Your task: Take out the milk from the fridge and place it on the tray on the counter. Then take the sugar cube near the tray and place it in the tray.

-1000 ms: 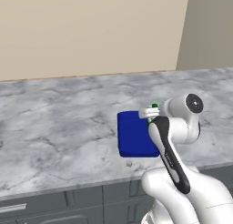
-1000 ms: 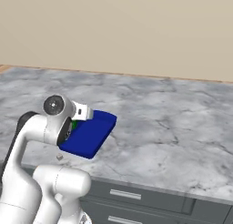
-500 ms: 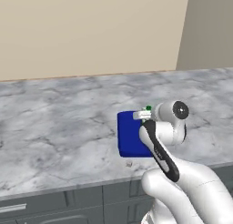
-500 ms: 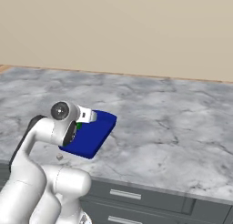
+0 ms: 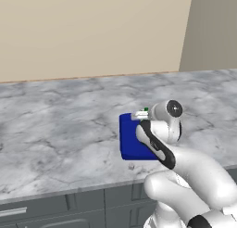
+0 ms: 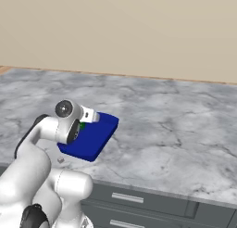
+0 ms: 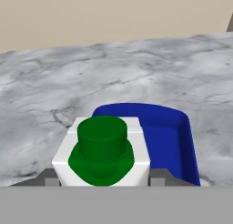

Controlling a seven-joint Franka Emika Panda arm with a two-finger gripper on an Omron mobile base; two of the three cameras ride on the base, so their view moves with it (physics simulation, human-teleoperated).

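Glossy white rounded arm [image 5: 194, 171] segments, a black curved band along the forearm, dark joints, a grey round wrist cap with bolt marks.

veined marble counter [image 5: 60, 134], matt blue tray [image 7: 170, 132] — smooth

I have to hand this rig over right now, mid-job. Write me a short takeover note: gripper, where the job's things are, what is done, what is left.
Gripper: shut on the small white milk carton with a green top, carried over the flat deep-blue tray.
Tray: on the grey-white marble counter, near its front edge.
Tiny pale sugar cube: on the counter just in front of the tray, not in it.
Done: milk is out of the fridge and brought to the tray.
Left: set the milk down in the tray and release; then pick up the sugar cube and place it in the tray.
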